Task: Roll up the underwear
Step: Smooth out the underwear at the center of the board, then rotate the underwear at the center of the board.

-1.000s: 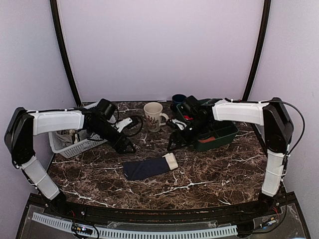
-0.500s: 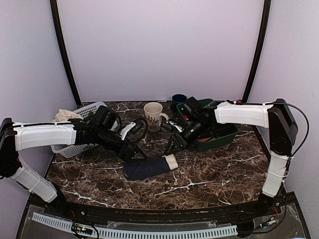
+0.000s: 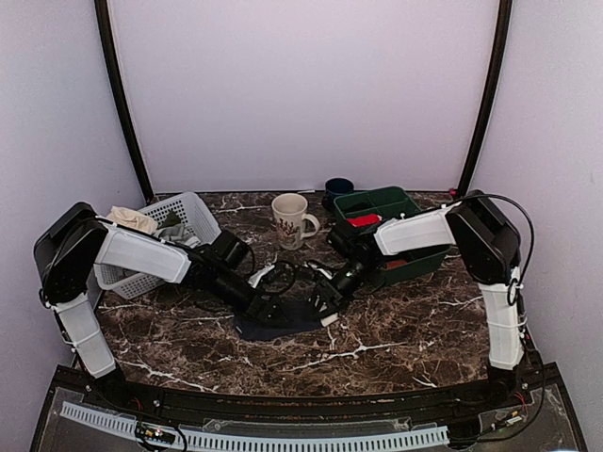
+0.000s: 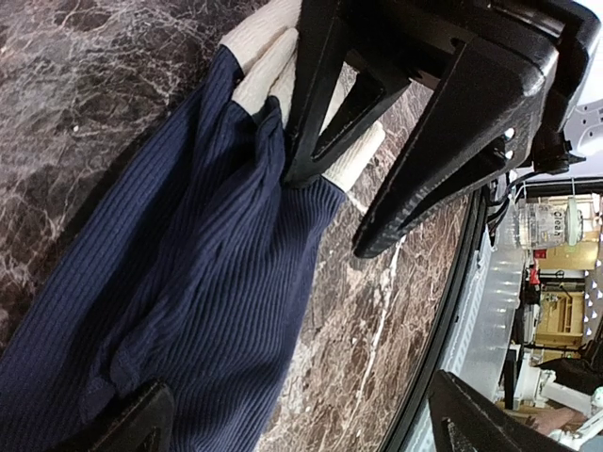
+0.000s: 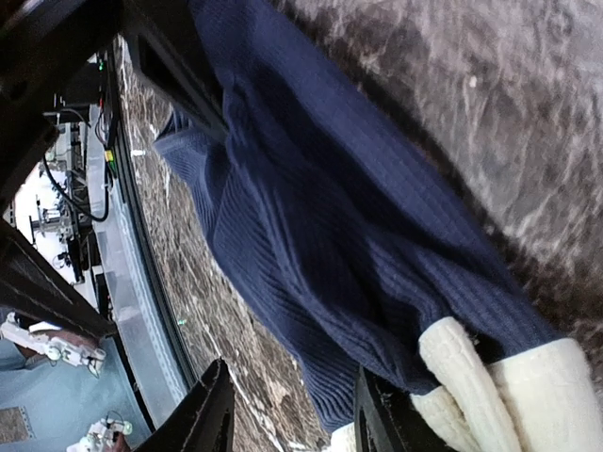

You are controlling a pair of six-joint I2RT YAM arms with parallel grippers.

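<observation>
The underwear (image 3: 283, 323), navy-blue ribbed cloth with a cream waistband (image 4: 268, 38) at its right end, lies rumpled on the marble table. My left gripper (image 3: 267, 306) is open over its left part; in the left wrist view (image 4: 306, 424) one finger rests by the cloth (image 4: 188, 282). My right gripper (image 3: 325, 297) is open at the waistband end. In the left wrist view, the right gripper (image 4: 325, 215) has one fingertip on the cloth and the other on the table. In the right wrist view (image 5: 292, 414) the cloth (image 5: 330, 207) crosses the middle, with the waistband (image 5: 490, 386) at the lower right.
A cream mug (image 3: 288, 219) stands behind the underwear. A white basket (image 3: 184, 218) with cloths is at the back left. A green bin (image 3: 400, 205) holding a red bundle (image 3: 363, 220) is at the back right, with a dark cup (image 3: 337, 187) behind it.
Both arms have come forward and down from near the basket and the bin to the underwear. Their open grippers now sit at its two ends. The underwear has not visibly moved.
</observation>
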